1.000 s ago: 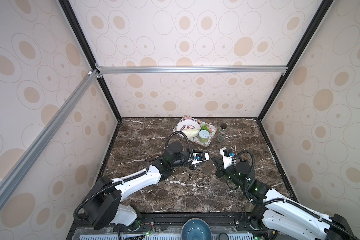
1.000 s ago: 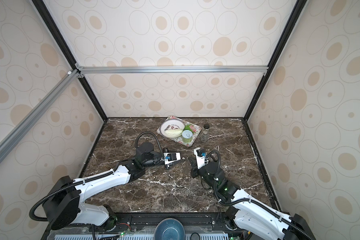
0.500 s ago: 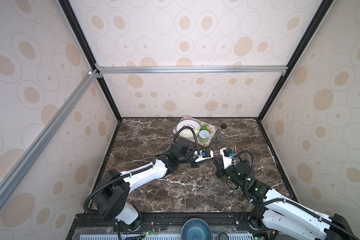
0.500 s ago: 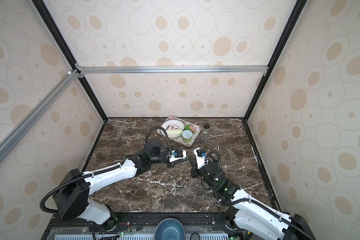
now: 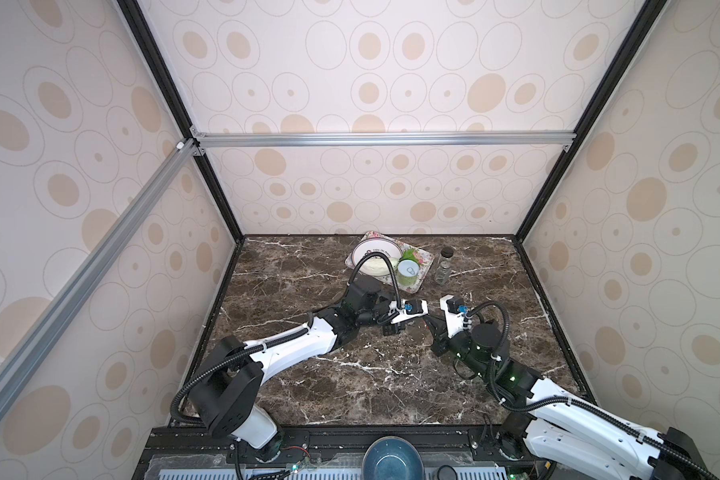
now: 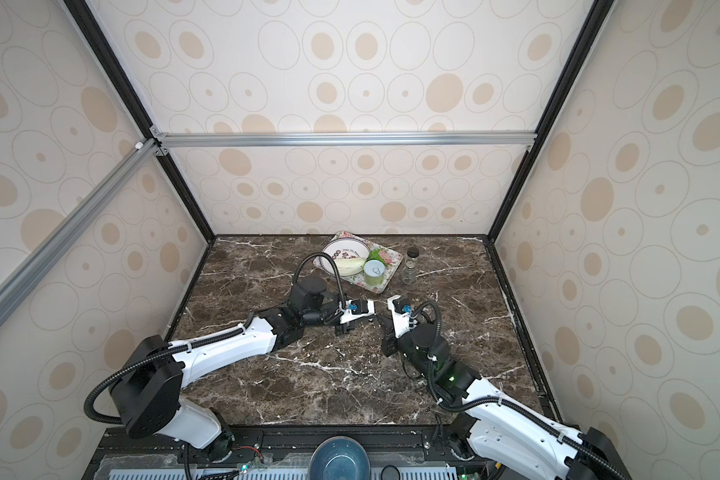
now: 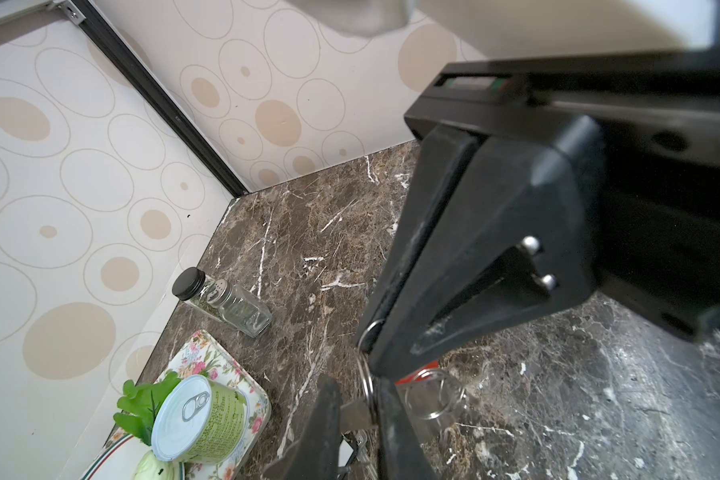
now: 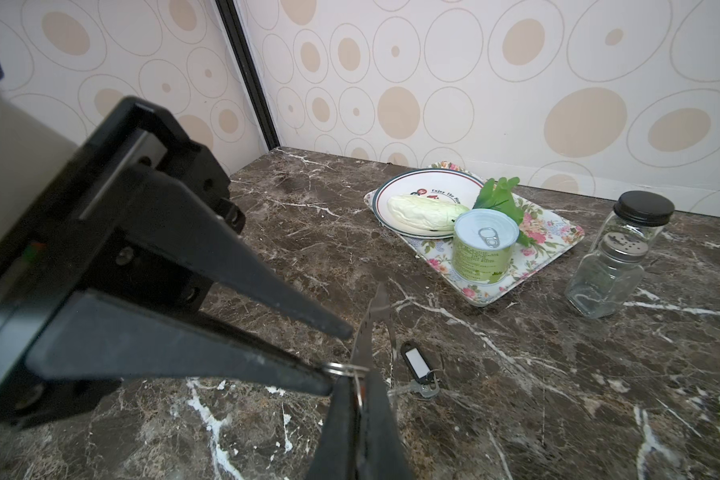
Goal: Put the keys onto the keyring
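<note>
Keyring (image 8: 371, 324), flat grey metal oval, clamped in your right gripper (image 8: 360, 399); left gripper (image 8: 341, 359) is still slightly open at the ring, where the red-tagged key (image 7: 412, 376) hangs; black-tagged key (image 8: 417, 362) lies at surface (image 8: 558, 395) centre: seemingly 1 of 2 threaded.

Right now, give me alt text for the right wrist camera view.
The right gripper and left gripper meet tip to tip over dark marble at the grey keyring, up on edge. A black-tag key lies just beyond; a floral tray and spice jar stand behind.

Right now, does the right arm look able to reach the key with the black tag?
Probably yes: the black-tagged key lies uncovered on the table just past the right end effector, but it seems to hold the keyring.
</note>
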Controlling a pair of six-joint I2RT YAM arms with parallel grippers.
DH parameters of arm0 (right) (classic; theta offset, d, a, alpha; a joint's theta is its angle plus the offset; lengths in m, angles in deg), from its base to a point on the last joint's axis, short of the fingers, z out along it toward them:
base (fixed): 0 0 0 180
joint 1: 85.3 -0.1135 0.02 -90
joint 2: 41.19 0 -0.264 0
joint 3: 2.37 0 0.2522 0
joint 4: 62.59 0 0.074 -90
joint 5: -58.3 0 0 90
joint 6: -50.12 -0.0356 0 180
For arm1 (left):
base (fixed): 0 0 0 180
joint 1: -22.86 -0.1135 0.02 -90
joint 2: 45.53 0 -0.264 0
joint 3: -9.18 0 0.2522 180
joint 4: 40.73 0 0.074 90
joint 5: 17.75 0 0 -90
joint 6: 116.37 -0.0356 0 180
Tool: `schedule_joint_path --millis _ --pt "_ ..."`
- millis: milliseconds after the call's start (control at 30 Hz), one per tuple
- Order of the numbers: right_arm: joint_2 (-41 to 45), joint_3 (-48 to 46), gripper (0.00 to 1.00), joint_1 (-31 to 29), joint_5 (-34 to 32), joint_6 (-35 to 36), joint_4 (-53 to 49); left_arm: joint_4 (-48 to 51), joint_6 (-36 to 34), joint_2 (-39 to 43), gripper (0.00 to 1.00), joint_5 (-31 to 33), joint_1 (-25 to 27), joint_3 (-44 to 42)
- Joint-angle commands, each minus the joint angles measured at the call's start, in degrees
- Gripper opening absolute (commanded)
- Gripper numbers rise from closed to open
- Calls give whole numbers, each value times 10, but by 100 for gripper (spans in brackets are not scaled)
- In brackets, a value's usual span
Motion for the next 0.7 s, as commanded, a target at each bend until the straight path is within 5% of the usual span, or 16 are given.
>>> schedule_joint_path --millis 0,200,367,667 --pt "7 -5 0 -2 3 5 22 -7 -2 -4 17 7 3 23" --pt "7 -5 0 -3 6 6 24 -13 2 0 15 12 4 17" --pt "5 -6 0 -3 7 6 27 -31 6 3 0 15 4 16" --pt "3 -10 0 -3 -1 0 34 -96 26 25 0 16 4 -19"
